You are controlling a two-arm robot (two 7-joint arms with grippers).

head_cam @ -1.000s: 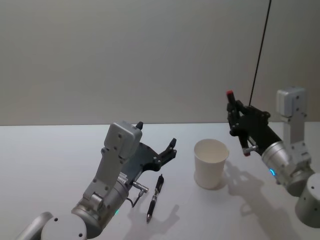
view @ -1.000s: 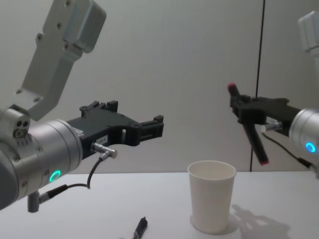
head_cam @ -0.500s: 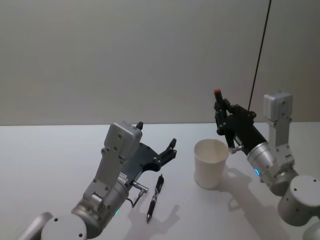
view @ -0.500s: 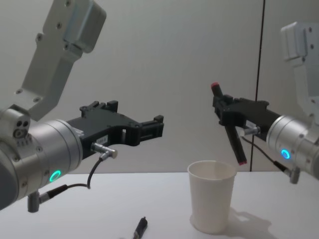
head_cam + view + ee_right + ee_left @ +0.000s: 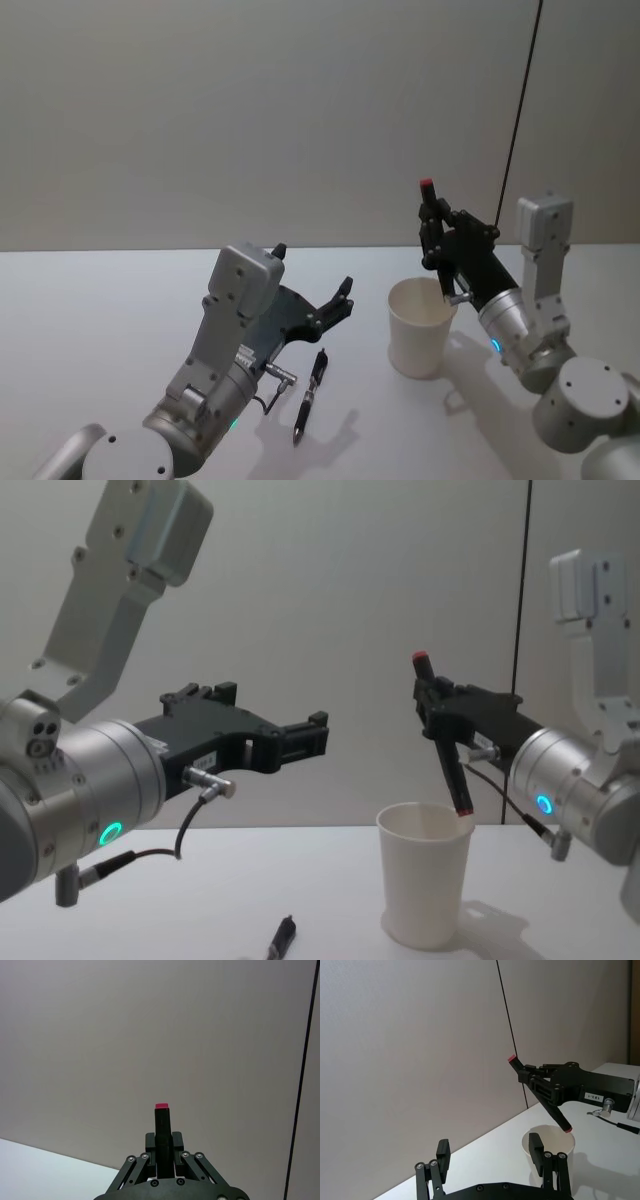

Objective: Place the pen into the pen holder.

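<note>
The pen holder, a white paper cup [image 5: 420, 335] [image 5: 425, 885] [image 5: 566, 1156], stands upright on the table. My right gripper [image 5: 440, 240] [image 5: 440, 705] [image 5: 161, 1138] [image 5: 540, 1082] is shut on a black pen with red ends [image 5: 428, 200] [image 5: 452, 770] [image 5: 161, 1122] [image 5: 555, 1112]. That pen hangs tilted over the cup, its lower tip level with the rim. A second dark pen [image 5: 312, 385] [image 5: 283, 938] lies flat on the table left of the cup. My left gripper [image 5: 313, 268] [image 5: 275, 718] [image 5: 489, 1150] hovers open above it, holding nothing.
A white tabletop [image 5: 100, 320] stretches to a plain grey wall. A thin black cable [image 5: 520, 100] runs down the wall behind the right arm. Bare table lies at the far left and in front of the cup.
My right gripper has carried the red-ended pen leftward and down, from well right of the cup to over its rim. The left arm and the lying pen have not moved.
</note>
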